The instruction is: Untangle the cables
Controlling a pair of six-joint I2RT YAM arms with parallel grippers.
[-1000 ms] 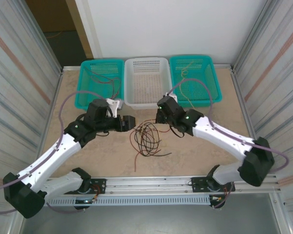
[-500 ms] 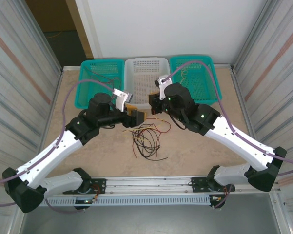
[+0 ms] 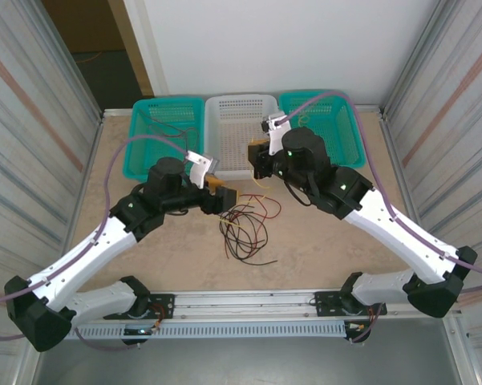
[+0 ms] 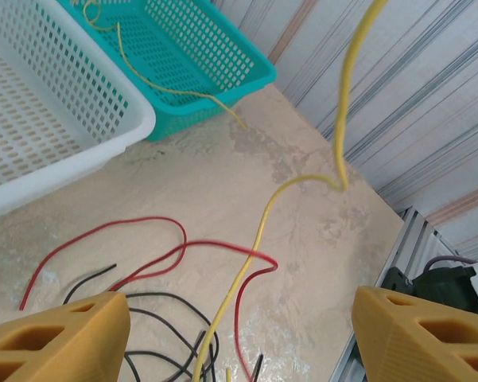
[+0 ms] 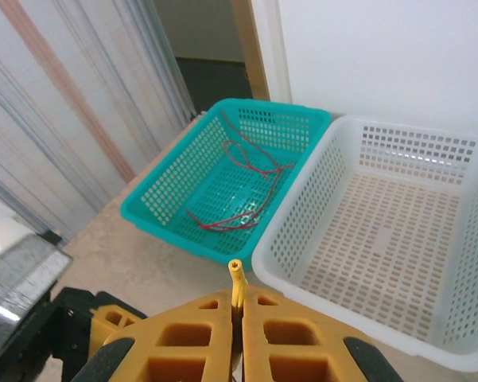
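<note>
So the right gripper point(image 5: 235, 318) is pinched tight on a yellow cable point(image 5: 235, 274), whose tip pokes up just past it. The left gripper point(image 4: 239, 334) gapes wide with nothing held, hovering over the red and black cables point(image 3: 242, 228) heaped on the table point(image 3: 321, 249). Beyond sit a white basket point(image 5: 398, 239) and a teal basket point(image 5: 167, 199) with a red wire point(image 5: 250, 171) inside.

Left jaws apart; right jaws closed
</note>
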